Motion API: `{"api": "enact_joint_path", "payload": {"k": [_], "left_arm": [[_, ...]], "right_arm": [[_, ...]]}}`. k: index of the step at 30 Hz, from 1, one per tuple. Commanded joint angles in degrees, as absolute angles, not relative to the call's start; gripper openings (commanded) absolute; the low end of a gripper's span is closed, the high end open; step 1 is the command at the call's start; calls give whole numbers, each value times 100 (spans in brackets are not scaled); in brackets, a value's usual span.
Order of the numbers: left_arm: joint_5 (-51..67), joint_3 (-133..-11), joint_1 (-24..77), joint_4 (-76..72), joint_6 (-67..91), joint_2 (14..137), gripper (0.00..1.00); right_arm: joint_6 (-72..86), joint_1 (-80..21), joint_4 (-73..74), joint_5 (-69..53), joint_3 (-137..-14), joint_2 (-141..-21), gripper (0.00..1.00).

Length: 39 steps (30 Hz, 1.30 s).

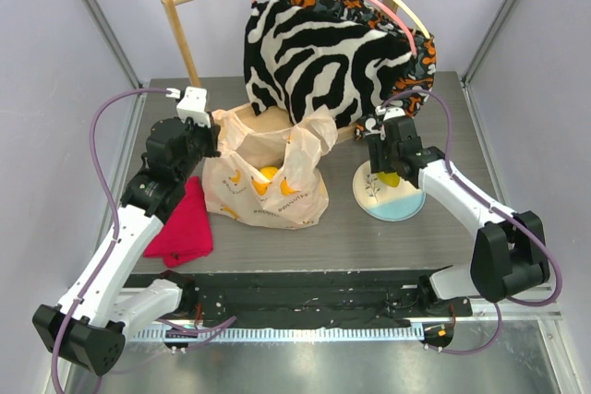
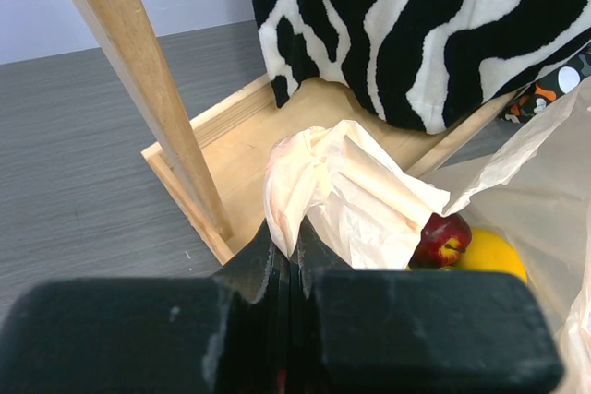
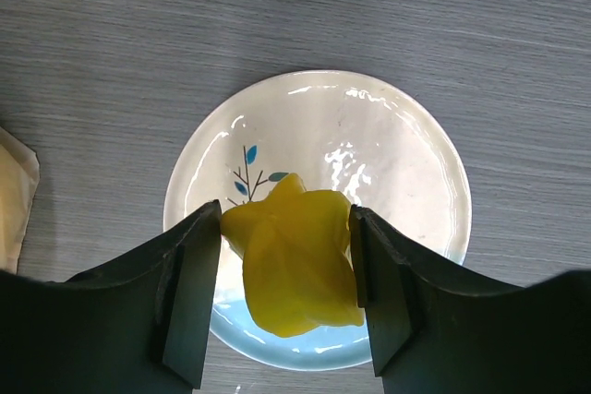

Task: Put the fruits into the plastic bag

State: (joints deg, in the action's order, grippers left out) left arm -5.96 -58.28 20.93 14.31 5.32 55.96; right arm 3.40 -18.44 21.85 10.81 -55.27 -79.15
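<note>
1. Yellow star-shaped fruit [image 3: 295, 269]: ridged and waxy, probably light and easily bruised. The right gripper [image 3: 286, 228] clasps it across its flanks, over the plate [image 3: 406, 136]
2. Plastic bag [image 1: 268, 193]: thin and limp. The left gripper [image 2: 294, 256] is clenched on its bunched rim, holding the mouth up
3. Bag contents: a red apple [image 2: 443, 239] beside an orange fruit [image 2: 491, 254]

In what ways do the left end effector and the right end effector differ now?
The left end effector is shut on the plastic bag; the right end effector stands wider, gripping a yellow star-shaped fruit. The left one is by the wooden rack; the right one is above the plate. Both hold something.
</note>
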Motion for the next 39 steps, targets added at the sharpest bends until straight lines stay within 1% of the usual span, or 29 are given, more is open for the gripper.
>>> {"api": "enact_joint_path", "payload": {"k": [1, 5, 11, 15, 19, 22, 24, 25, 26, 28, 32, 34, 36, 38, 39], "left_arm": [[-571, -5827, 2118, 1116, 501, 5467, 0], [-580, -5827, 2118, 1116, 501, 5475, 0], [-545, -5827, 2127, 1108, 519, 5476, 0], [-536, -5827, 2127, 1107, 527, 5484, 0], [-536, -5827, 2127, 1107, 527, 5493, 0], [-536, -5827, 2127, 1107, 527, 5493, 0], [-527, -5827, 2127, 1099, 527, 5493, 0], [-536, -5827, 2127, 1107, 527, 5502, 0], [-536, -5818, 2118, 1107, 527, 5485, 0], [-545, -5827, 2127, 1107, 527, 5493, 0], [-527, -5827, 2127, 1107, 527, 5493, 0], [-536, -5827, 2127, 1107, 527, 5493, 0], [-536, -5827, 2144, 1107, 527, 5502, 0], [-536, -5827, 2136, 1107, 527, 5493, 0], [-545, -5827, 2136, 1107, 527, 5502, 0]], "right_arm": [[518, -1872, 1959, 1230, -5589, -7577, 8], [589, -1995, 2302, 1309, -5949, -7244, 6], [562, -2820, 2645, 1792, -6617, -6803, 5], [659, -3435, 2549, 2257, -7152, -6671, 3], [528, -4409, 1997, 2645, -7427, -6557, 2], [283, -4832, 1092, 2426, -7252, -6460, 2], [132, -5123, 196, 2295, -6902, -6416, 2], [97, -5168, 19, 2085, -6804, -6407, 2], [114, -5220, -522, 1953, -6733, -6425, 2], [149, -5256, -930, 1462, -6566, -6477, 2], [263, -5414, -2088, 828, -6381, -6810, 2], [351, -5449, -2284, 581, -6468, -6995, 2], [491, -5449, -2259, 405, -6774, -7443, 2], [658, -5458, -1910, 378, -7074, -7786, 1], [781, -5458, -1681, 361, -7467, -8144, 1]]}}
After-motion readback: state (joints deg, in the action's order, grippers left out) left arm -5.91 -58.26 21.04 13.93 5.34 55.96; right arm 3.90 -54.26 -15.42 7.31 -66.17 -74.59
